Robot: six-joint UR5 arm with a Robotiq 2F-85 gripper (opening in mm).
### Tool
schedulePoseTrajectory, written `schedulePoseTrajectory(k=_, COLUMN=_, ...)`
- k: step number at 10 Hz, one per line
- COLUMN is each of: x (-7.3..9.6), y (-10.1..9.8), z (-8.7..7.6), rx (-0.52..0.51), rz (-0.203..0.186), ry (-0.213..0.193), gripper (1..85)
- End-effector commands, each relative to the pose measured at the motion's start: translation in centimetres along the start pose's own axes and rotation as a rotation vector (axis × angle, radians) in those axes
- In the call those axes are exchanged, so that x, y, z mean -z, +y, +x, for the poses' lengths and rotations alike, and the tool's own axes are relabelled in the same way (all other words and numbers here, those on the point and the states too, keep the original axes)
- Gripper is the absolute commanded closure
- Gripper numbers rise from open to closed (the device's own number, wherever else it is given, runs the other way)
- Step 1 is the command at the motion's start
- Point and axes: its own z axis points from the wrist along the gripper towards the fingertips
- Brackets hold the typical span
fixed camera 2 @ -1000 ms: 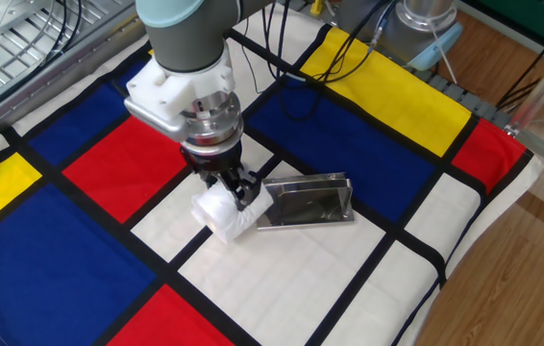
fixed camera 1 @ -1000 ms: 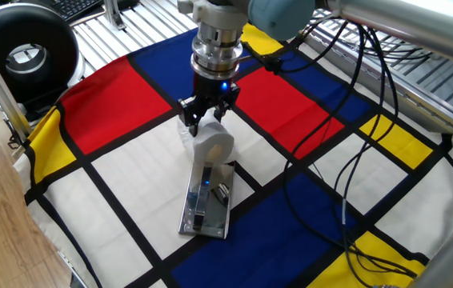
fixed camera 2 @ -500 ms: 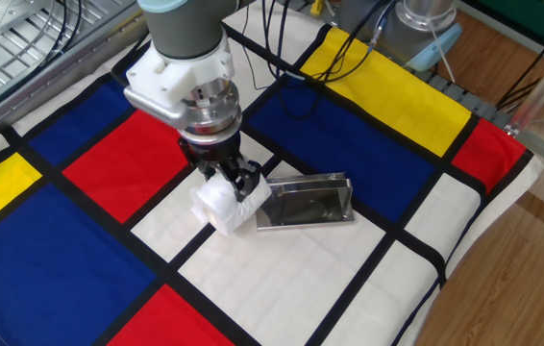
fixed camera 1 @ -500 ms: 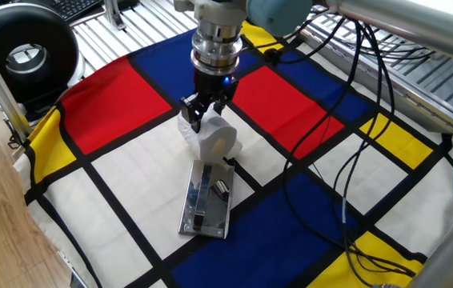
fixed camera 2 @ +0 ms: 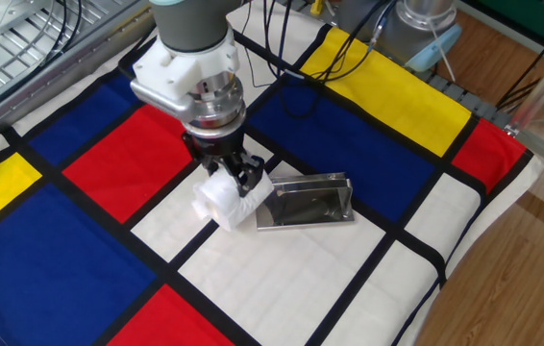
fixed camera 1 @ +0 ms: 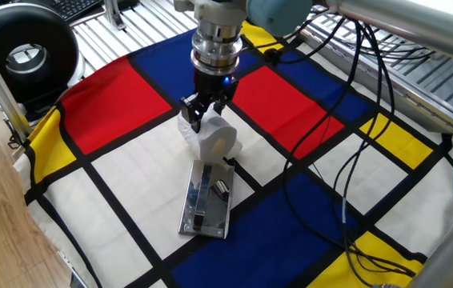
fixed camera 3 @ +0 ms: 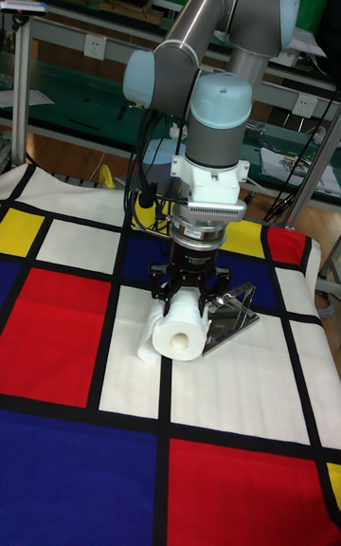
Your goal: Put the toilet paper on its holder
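The toilet paper [fixed camera 1: 210, 138] [fixed camera 2: 224, 203] [fixed camera 3: 178, 334] is a white roll held just above the cloth, with my gripper [fixed camera 1: 202, 115] [fixed camera 2: 231, 178] [fixed camera 3: 188, 299] shut on its top. It hangs at one end of the holder [fixed camera 1: 208, 200] [fixed camera 2: 309, 202] [fixed camera 3: 230, 311], a shiny chrome plate standing tilted on a white square of the cloth. In the tall fixed view the roll's open core faces the camera. A small bar [fixed camera 1: 221, 190] shows on the plate. Whether the roll touches the holder cannot be told.
A checked cloth [fixed camera 1: 130, 176] in red, blue, yellow and white covers the table. Black cables [fixed camera 1: 354, 160] run across its right side. A round black device [fixed camera 1: 22, 52] sits at the far left corner. The cloth's edge drops to a wooden floor [fixed camera 2: 522, 240].
The gripper has barely moved the roll, keeping it by the holder's end over the last second. In the last half second there is almost no movement.
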Motion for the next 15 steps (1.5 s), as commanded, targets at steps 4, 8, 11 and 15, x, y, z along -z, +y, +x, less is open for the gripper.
schedulePoseTrajectory(k=4, x=0.0, y=-0.4, z=1.4, rx=-0.074, rz=-0.010, ry=-0.016, gripper=84.3)
schedulePoseTrajectory(k=8, x=0.0, y=-0.6, z=1.8, rx=-0.174, rz=-0.002, ry=-0.001, gripper=84.3)
schedulePoseTrajectory(k=11, x=0.0, y=-1.1, z=2.0, rx=-0.200, rz=0.018, ry=0.008, gripper=84.3)
schedulePoseTrajectory(k=15, x=0.0, y=-1.3, z=2.3, rx=-0.216, rz=0.028, ry=0.015, gripper=84.3)
